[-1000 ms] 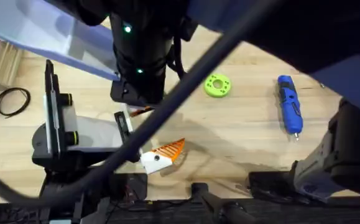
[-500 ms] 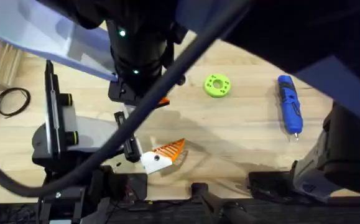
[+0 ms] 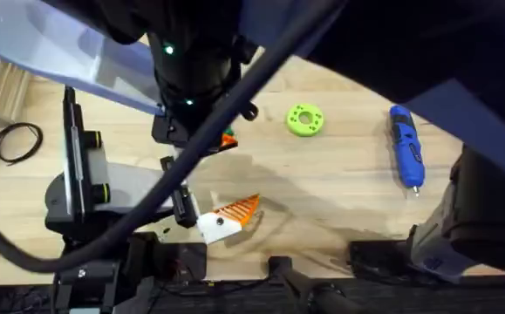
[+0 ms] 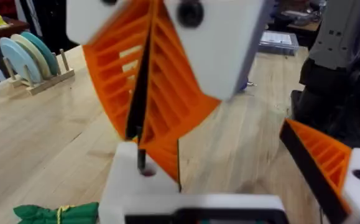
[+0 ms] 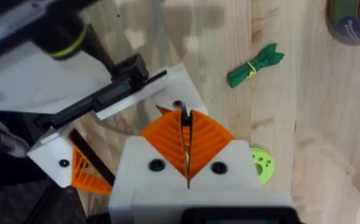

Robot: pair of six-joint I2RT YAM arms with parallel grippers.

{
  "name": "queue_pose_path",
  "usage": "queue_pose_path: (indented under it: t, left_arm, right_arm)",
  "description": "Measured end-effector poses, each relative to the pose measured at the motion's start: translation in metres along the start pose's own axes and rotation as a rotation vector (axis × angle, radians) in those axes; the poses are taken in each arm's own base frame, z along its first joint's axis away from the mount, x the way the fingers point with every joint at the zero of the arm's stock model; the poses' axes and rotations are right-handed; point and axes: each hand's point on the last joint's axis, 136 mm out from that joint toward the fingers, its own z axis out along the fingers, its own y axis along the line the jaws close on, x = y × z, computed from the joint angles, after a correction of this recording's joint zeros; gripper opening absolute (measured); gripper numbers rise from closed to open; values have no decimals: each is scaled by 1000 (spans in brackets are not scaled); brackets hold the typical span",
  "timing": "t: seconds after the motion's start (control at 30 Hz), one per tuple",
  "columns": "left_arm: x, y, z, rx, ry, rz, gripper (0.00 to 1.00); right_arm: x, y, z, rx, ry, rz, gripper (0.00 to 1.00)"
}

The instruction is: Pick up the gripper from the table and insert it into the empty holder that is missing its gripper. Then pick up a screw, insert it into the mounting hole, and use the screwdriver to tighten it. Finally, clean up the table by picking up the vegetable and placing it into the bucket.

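A light wooden desk [image 3: 339, 187] is seen from above, partly hidden by a large dark arm reaching over its middle.

The right gripper [image 5: 184, 121] points straight down, its white fingers [image 5: 220, 168] clenched so the orange ribbed pads [image 5: 207, 140] press together. A thin dark strip [image 4: 139, 115] runs between the pads and pokes out below them. Whether this strip is the edge of the loose wedge cannot be told. The pad tips hang just above a white holder [image 5: 175, 78], at a small reddish spot on its top. This holder is part of the left gripper, at the desk's left side.

Beside it, near the desk's front edge, a second white block [image 3: 215, 227] with a dark round spot carries an orange wedge [image 3: 240, 208].

The left gripper [image 4: 192, 208] is low over the desk, facing the right gripper at close range. Whether it is released or clenched cannot be told.

A blue screwdriver [image 3: 406, 146] lies flat near the desk's right edge, silver tip toward the front. A lime-green disc [image 3: 304, 119] lies well to its left.

The green vegetable [image 5: 254, 65] lies flat on bare wood, apart from the left gripper. The brown bucket [image 5: 352, 22], with its teal label, stands near it, not touching.

A black cable loop [image 3: 17, 141] lies at the far left edge.
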Motion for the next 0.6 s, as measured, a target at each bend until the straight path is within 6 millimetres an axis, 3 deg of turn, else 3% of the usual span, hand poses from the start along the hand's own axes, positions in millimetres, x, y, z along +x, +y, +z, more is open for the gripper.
queue_pose_path:
  t: [0.6]
  left_arm:
    - [0, 0, 0, 0, 0, 0, 985]
  right_arm:
    - [3, 1, -3, -3, 8, 0, 6]
